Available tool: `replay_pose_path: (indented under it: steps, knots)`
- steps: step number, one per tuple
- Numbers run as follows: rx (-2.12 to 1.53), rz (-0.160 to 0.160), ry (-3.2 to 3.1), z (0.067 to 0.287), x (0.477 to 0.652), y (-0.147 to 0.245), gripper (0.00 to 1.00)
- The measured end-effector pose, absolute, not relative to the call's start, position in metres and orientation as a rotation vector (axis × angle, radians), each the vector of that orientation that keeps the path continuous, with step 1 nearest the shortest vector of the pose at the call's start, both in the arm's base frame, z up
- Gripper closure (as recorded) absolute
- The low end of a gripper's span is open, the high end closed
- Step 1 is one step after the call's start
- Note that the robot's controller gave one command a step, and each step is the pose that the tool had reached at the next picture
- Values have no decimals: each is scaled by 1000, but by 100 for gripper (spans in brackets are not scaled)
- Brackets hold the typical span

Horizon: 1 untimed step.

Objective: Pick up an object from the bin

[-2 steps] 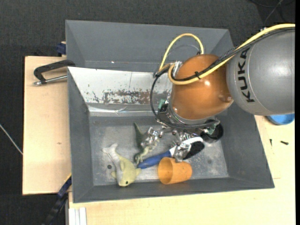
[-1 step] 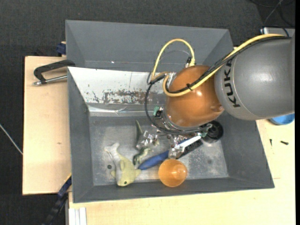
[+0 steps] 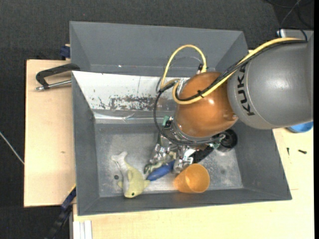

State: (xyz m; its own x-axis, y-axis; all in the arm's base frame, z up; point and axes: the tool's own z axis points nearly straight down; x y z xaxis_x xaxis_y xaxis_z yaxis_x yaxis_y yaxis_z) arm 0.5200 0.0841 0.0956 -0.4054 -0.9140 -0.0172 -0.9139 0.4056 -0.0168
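Note:
My gripper (image 3: pixel 172 154) is low in the bin's middle, under the arm's orange cover. Just below it a blue elongated thing (image 3: pixel 160 172) lies on the floor, its upper end under the gripper's metal parts. An orange plastic cup (image 3: pixel 192 179) lies on its side right of the blue thing, near the front wall. A pale yellow fish-shaped toy (image 3: pixel 132 182) rests to the left of the blue thing, touching its lower end. Whether anything is held cannot be seen.
The small white piece (image 3: pixel 119 159) at the top of the yellow toy is its tail. A black round thing (image 3: pixel 229 140) and a dark strip (image 3: pixel 202 155) sit at the right, partly under the arm. The bin's left floor is bare metal.

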Motion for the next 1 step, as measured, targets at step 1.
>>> replay_pose_path:
  steps: [1]
  knots:
    - [-1742,-9,2598,258,518,63,100]
